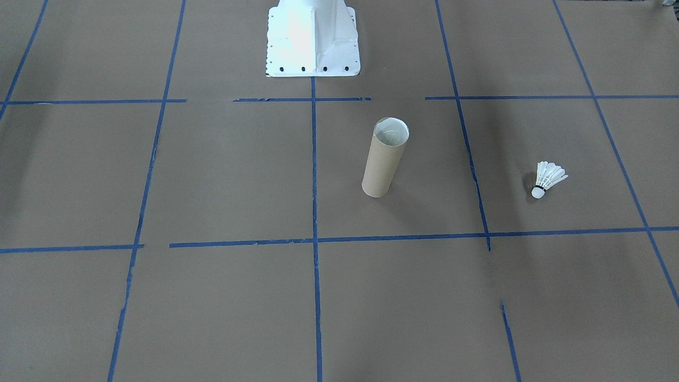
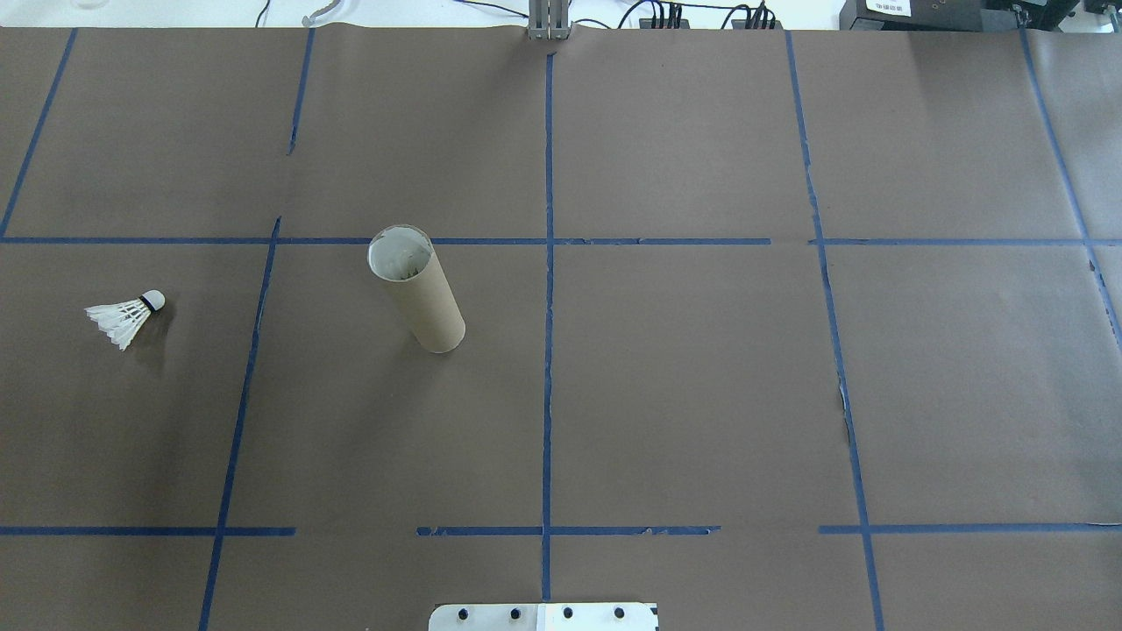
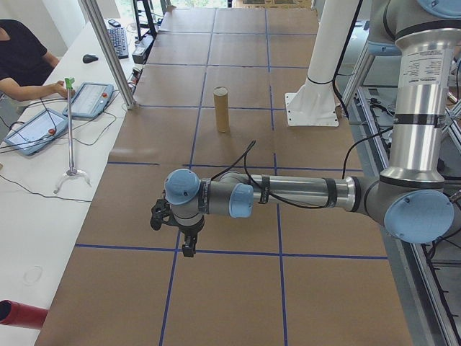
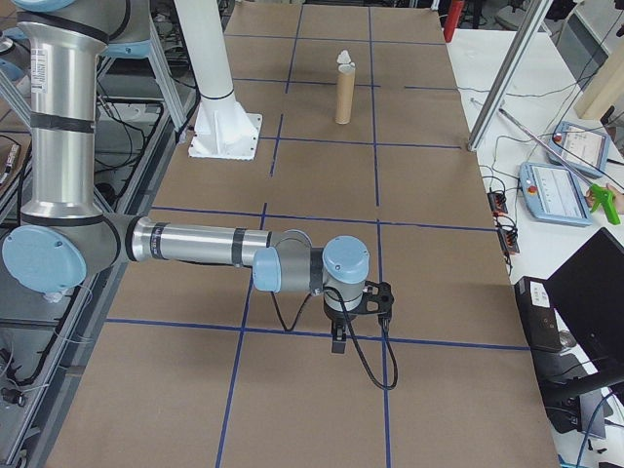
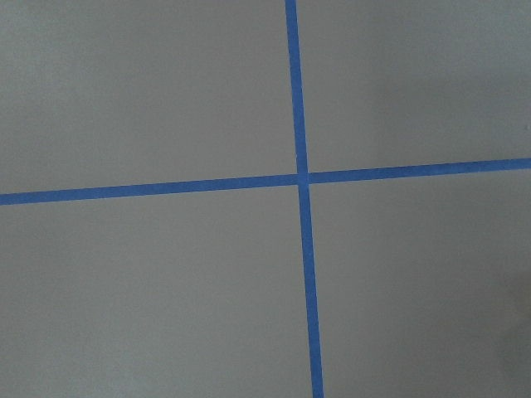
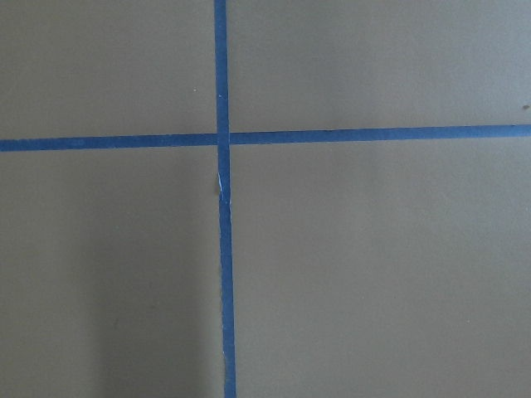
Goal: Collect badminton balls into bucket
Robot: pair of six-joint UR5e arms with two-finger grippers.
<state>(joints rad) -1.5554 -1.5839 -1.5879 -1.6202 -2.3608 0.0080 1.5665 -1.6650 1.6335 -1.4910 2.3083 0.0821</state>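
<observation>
Upright on the brown table (image 2: 684, 386), the tube (image 2: 418, 289) stands with its mouth up, just left of the centre tape line (image 2: 548, 350) in the overhead view. Well apart from it, at its 9 o'clock, the shuttlecock (image 2: 127, 318) lies on its side, cork towards the tube. Both claws, left (image 3: 175, 229) and right (image 4: 359, 314), show only from the sides, so I cannot tell how far apart their fingers stand; each hangs above tape crossings.

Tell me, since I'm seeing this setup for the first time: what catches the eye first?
A tall tan cardboard tube stands upright near the middle of the brown table, which is gridded with blue tape, its round mouth open. A lone white shuttlecock lies on its side toward the robot's left, well apart from the tube. In the side views, both arms stretch low over the table's ends, far from either object.
</observation>
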